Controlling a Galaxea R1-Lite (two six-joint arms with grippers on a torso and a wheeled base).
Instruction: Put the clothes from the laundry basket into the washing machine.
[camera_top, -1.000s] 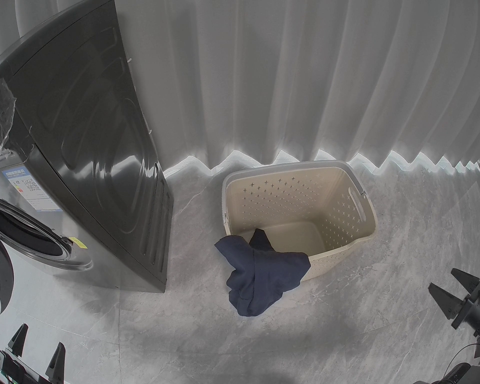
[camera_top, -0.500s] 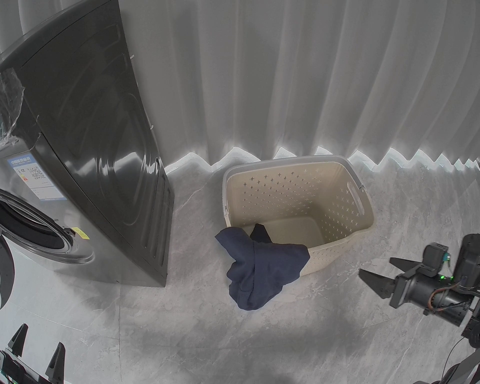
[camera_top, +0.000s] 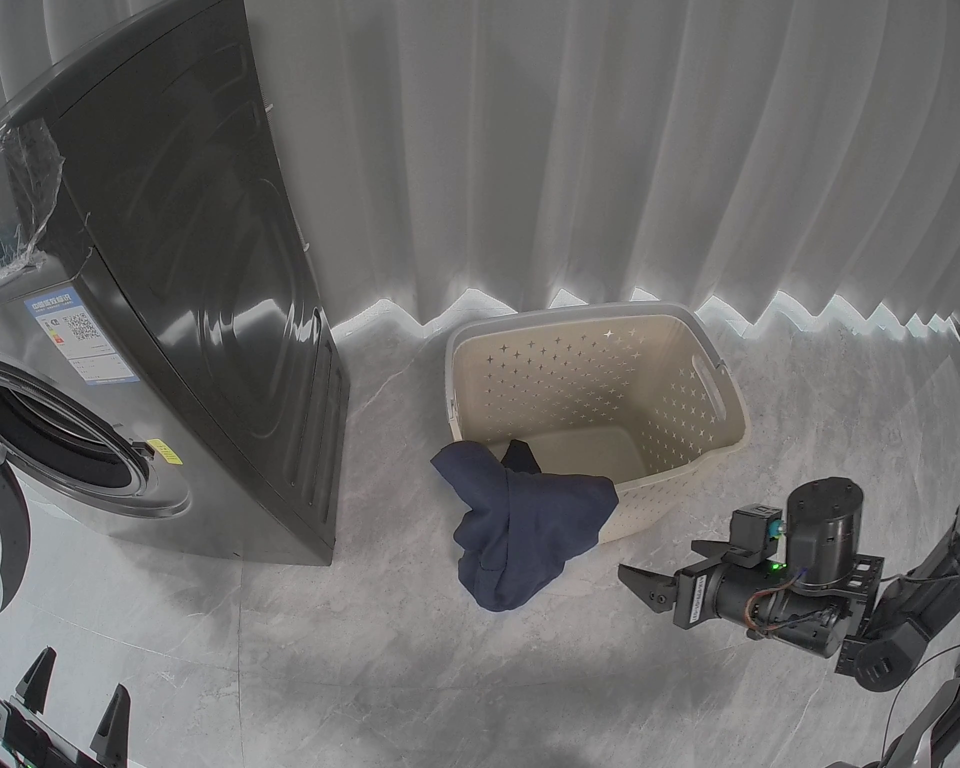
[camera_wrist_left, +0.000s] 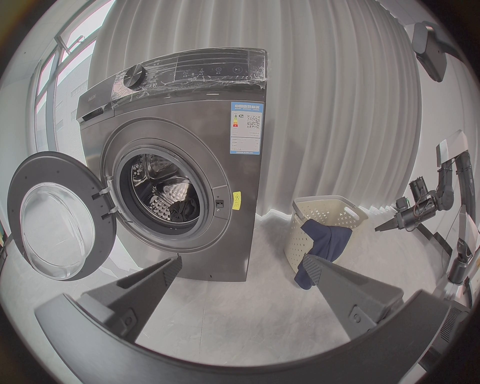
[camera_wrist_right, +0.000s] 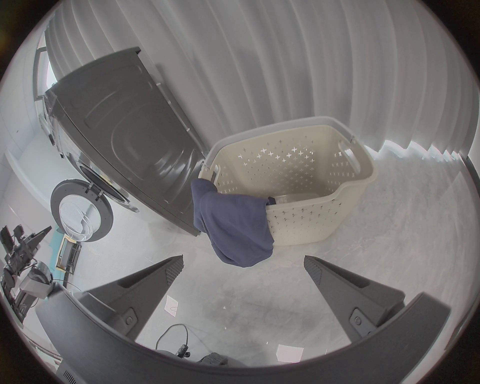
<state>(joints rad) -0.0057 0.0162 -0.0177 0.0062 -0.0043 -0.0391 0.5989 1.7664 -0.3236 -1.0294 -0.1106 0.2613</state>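
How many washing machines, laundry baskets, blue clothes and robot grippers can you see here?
Washing machine: 1
Laundry basket: 1
Blue garment: 1, draped over the basket's rim
Grippers: 2, the left gripper and the right gripper, both open
Total: 5

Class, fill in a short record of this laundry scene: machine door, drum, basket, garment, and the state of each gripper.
Machine door: door of the washing machine swung open
Drum: drum holds a dark item
Basket: laundry basket upright on the floor, beside the machine, before the curtain
Garment: navy garment draped over the basket's near rim, hanging down outside
Left arm: left gripper open, empty
Right arm: right gripper open, empty, pointing toward the garment, apart from it
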